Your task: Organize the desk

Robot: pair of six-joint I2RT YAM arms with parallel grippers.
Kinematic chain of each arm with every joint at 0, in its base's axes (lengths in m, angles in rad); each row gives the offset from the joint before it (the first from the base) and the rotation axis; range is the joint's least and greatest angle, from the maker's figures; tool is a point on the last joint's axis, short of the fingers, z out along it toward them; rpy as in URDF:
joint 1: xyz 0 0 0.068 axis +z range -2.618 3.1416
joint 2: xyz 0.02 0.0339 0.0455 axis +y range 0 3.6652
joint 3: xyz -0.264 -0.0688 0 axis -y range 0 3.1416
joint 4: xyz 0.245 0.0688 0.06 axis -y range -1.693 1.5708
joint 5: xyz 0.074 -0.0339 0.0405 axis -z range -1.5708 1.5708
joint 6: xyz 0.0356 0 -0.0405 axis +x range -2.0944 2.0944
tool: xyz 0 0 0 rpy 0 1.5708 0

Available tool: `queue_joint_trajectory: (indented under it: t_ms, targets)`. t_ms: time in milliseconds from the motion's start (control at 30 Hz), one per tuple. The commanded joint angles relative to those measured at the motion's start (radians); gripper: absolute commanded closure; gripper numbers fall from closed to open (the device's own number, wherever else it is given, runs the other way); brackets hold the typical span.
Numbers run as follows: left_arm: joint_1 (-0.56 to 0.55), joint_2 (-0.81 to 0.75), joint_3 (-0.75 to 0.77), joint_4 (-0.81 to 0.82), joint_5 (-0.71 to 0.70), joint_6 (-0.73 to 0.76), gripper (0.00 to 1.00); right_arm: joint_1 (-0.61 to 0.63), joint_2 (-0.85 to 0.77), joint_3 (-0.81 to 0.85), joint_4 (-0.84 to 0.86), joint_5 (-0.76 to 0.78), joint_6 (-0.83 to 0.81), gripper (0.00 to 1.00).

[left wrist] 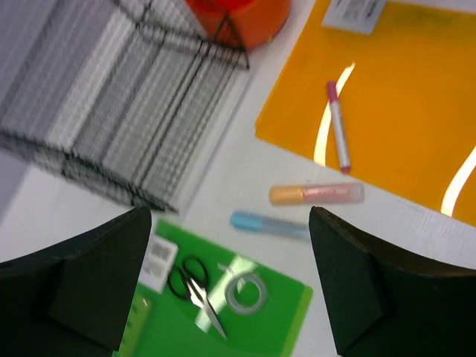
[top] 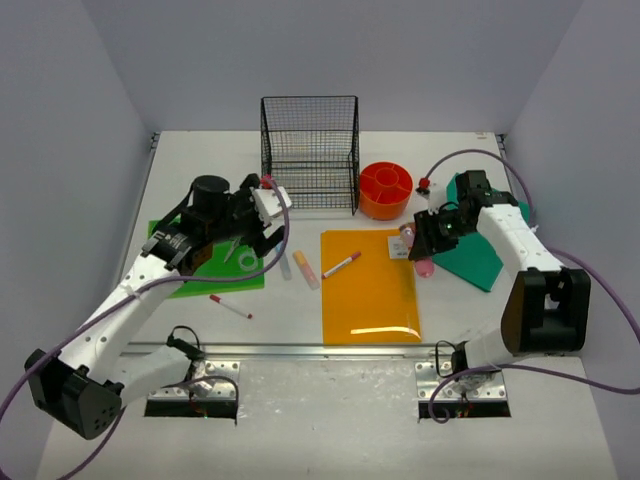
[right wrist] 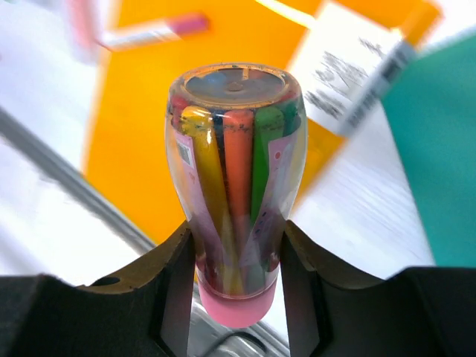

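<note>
Right wrist: right gripper (right wrist: 238,286) holds bottle (right wrist: 234,171) above desk (right wrist: 372,216).

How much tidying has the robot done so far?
Hardly any. The wire rack looks empty. The right gripper holds a crayon bottle; the left gripper is open. Left to tidy on the desk: scissors, tape ring, pink marker, orange folder.

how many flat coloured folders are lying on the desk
3: a green folder at the left, an orange folder in the middle, and a teal folder at the right. None appears to be hidden.
</note>
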Motion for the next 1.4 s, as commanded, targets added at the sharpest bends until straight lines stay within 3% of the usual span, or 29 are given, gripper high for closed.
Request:
queue_joint_trajectory:
  t_ms: [0,167,300,600,1067,1367]
  targets:
    - [-0.273,0.069,0.131,0.038,0.036,0.308,0.15,0.001,-0.023,0.023,-0.083,-0.433,0.236,1.00]
    - [-0.535,0.190,0.168,0.018,-0.013,0.538,0.17,0.001,-0.033,-0.052,0.000,-0.596,0.400,1.00]
    - [-0.633,0.305,0.221,0.021,0.017,0.647,0.22,0.002,-0.066,-0.133,0.101,-0.687,0.602,1.00]
    - [-0.666,0.452,0.289,-0.001,0.048,0.845,0.26,0.001,-0.062,-0.243,0.168,-0.808,0.751,1.00]
    - [-0.669,0.530,0.291,0.027,0.034,0.916,0.29,0.001,-0.037,-0.267,0.179,-0.835,0.770,1.00]
    - [-0.670,0.584,0.315,0.093,0.003,0.873,0.51,0.001,-0.071,-0.286,0.191,-0.838,0.778,1.00]
